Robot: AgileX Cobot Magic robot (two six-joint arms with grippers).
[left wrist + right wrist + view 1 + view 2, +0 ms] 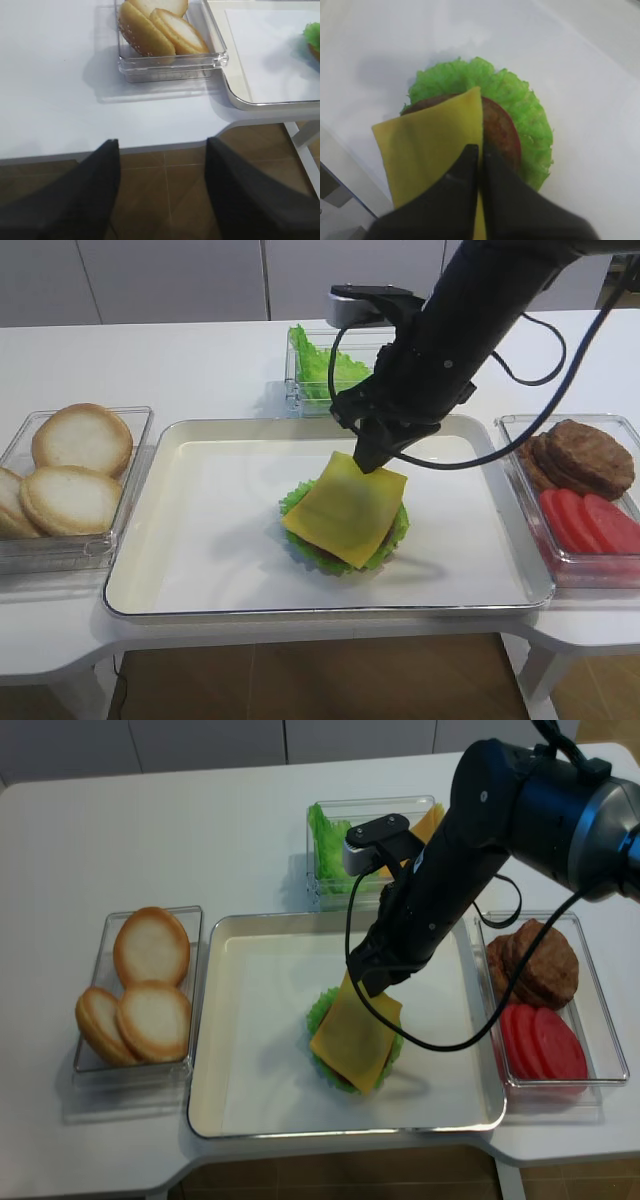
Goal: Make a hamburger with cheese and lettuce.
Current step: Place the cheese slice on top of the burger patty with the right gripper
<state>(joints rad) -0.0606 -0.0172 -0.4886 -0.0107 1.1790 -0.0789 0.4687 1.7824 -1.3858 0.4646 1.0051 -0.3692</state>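
The hamburger's brown patty (499, 131) lies on the frilly green lettuce (520, 100) in the middle of the white tray (200, 540). My right gripper (481, 150) is shut on the back edge of the yellow cheese (430, 145). The slice (345, 510) slopes down over the patty, its lower part resting on it. In the second high view the gripper (368, 985) holds the cheese (355, 1032) above the lettuce (318, 1012). My left gripper (162, 145) is open and empty, over the floor past the table's front edge; it does not show in the high views.
A clear box of pale bun halves (70, 480) stands left of the tray. A clear box with dark bare patties (585, 455) and red tomato slices (595, 520) stands on the right. A box of ruffled green leaves (320, 365) is behind the tray, with more cheese (430, 820) beside it.
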